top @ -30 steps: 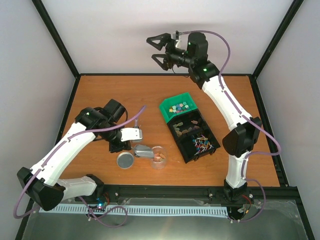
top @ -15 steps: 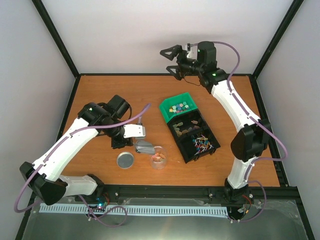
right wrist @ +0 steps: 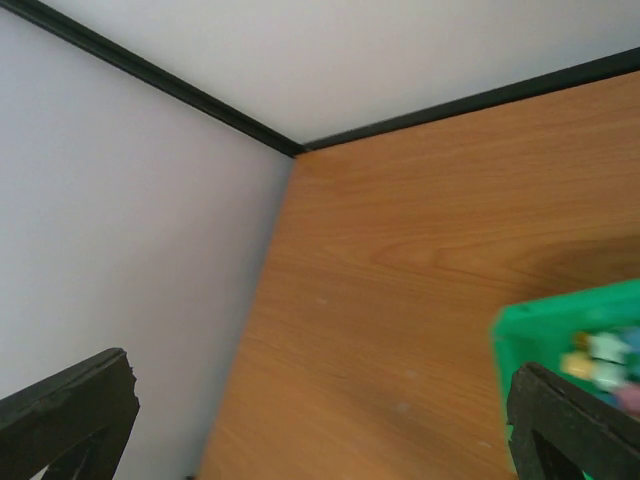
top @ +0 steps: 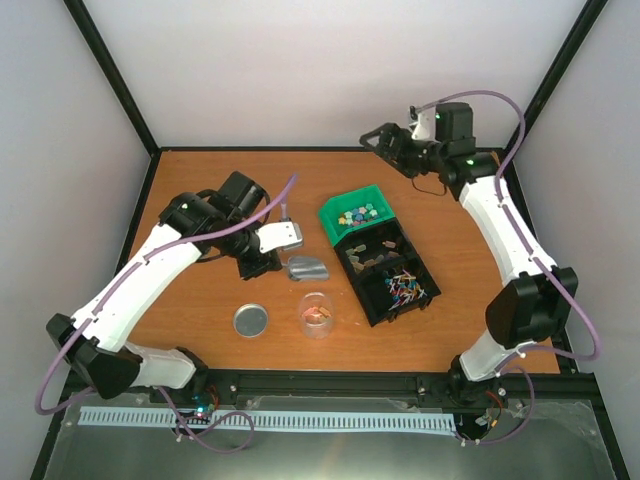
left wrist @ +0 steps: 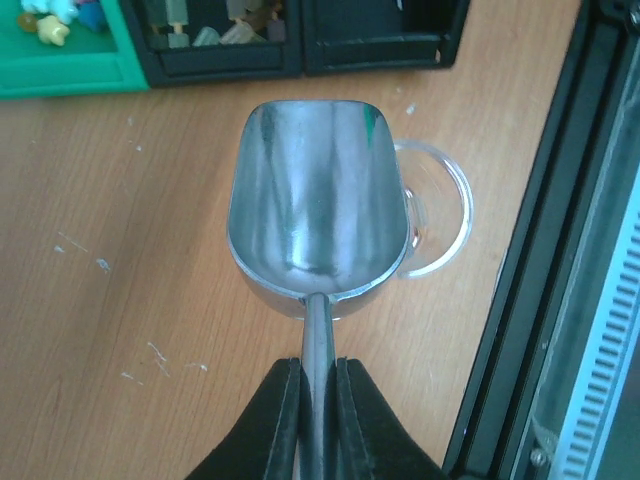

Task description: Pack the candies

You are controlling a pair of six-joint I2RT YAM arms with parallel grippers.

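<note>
The candies are heaped in the green bin at the far end of the black tray; the heap is stretched along the bin's length, and no heading can be told for single pieces. A metal scoop is clamped by its handle in the left gripper, its mouth turned towards the tray, near a clear cup; the bowl's bare inside is shown only by the left wrist view. The right gripper is spread wide, nothing gripped, near the far wall.
</note>
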